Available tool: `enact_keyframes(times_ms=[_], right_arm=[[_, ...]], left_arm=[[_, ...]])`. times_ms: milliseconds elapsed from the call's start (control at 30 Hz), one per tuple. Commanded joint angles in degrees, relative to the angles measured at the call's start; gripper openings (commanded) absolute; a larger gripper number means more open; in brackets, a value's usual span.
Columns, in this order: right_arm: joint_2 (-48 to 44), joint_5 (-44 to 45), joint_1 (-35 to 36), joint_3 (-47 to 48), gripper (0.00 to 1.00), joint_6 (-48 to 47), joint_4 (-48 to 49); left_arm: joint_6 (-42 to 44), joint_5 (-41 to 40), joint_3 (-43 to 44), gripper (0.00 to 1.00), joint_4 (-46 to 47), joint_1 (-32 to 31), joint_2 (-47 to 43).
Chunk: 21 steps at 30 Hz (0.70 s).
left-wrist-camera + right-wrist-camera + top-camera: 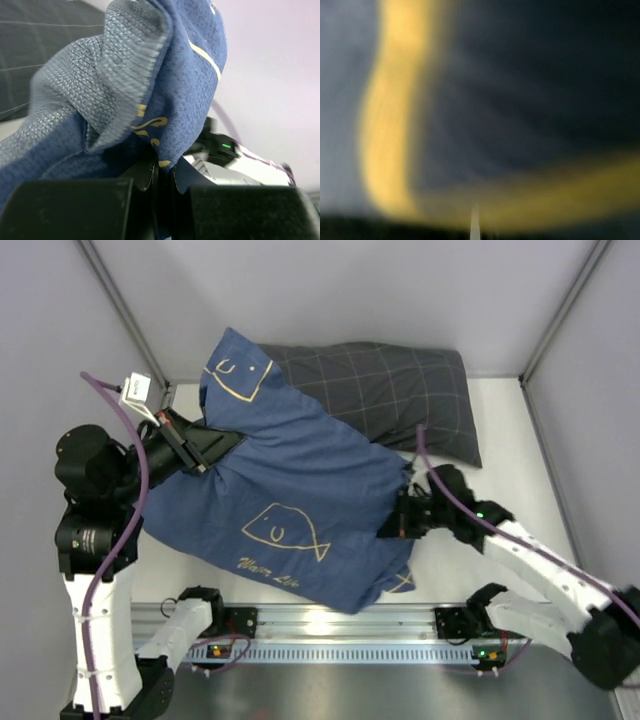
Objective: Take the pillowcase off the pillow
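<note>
The blue pillowcase (290, 500) with its cream whale print hangs lifted over the middle of the table. My left gripper (210, 445) is shut on a fold at its upper left edge. In the left wrist view the blue cloth (185, 75) rises out of the shut left gripper (165, 185), paler inner side showing. My right gripper (385, 528) sits at the case's right edge, its tips hidden by the cloth. The right wrist view is a close blur: most likely a line of the case's cream print (385, 125) around a dark area, with the jaws shut. I cannot tell whether they pinch anything.
A dark grey checked pillow (390, 390) lies at the back right, partly under the blue case. A metal rail (330, 620) runs along the near edge between the arm bases. Grey walls with metal posts close in the back and both sides.
</note>
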Motion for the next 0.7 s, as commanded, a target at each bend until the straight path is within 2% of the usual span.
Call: enact_keyframes(times_ms=[0,33,100,133,200,233,267,300,367,433,500,600,633,667], right_arm=[[13.9,5.7,8.1,4.9,0.0,5.4,22.3],[21.6,6.1,10.2,6.7,0.0,6.2,28.4],[29.2,4.4,11.5,14.1,0.0,8.0,33.9],[36.2,3.6,12.4,17.2,0.0,9.4,36.0],[43.1,-2.2,13.4,26.6,0.0,14.2,44.6],[49.8,-3.5,14.7,30.6,0.0,15.9,46.7],[53.2,-5.3,15.4,39.3,0.0,17.7,48.9],[56.2,-9.3,16.2,43.5,0.0,21.2,50.2],[63.4,-11.6,18.2,54.0,0.0,24.2,52.2],[65.8,-12.5,17.7,56.6,0.0,27.1,52.4],[65.2,-12.2,15.4,53.9,0.0,30.5,56.9],[65.4,-15.3,12.1,51.6,0.0,31.7,57.9],[65.0,-15.5,11.4,50.5,0.0,31.9,58.2],[64.9,-15.4,10.6,48.3,0.0,32.3,59.2]], left_arm=[[-5.3,10.1,7.0,0.0,8.9,0.0,1.6],[-5.7,13.4,9.4,0.0,8.9,0.0,2.3],[-6.6,15.8,11.8,0.0,8.9,0.0,3.9],[-6.8,16.6,13.2,0.0,8.8,-0.1,4.1],[-7.5,17.1,16.8,0.0,8.8,-0.1,4.3],[-7.9,16.9,17.7,0.0,8.9,-0.1,4.5],[-8.9,16.8,18.8,0.0,9.1,0.0,4.7],[-9.3,16.7,18.7,0.0,9.3,0.0,4.8],[-9.5,15.7,17.5,0.0,9.5,0.0,4.7],[-9.8,15.3,11.9,0.0,12.1,0.0,4.4],[-11.3,15.8,4.5,0.0,14.9,0.0,3.9],[-11.2,15.4,-0.4,0.0,17.9,-0.7,4.0],[-11.2,14.7,-2.6,0.0,18.6,-1.6,4.2],[-11.9,13.4,-3.9,0.0,21.3,-5.8,4.7]])
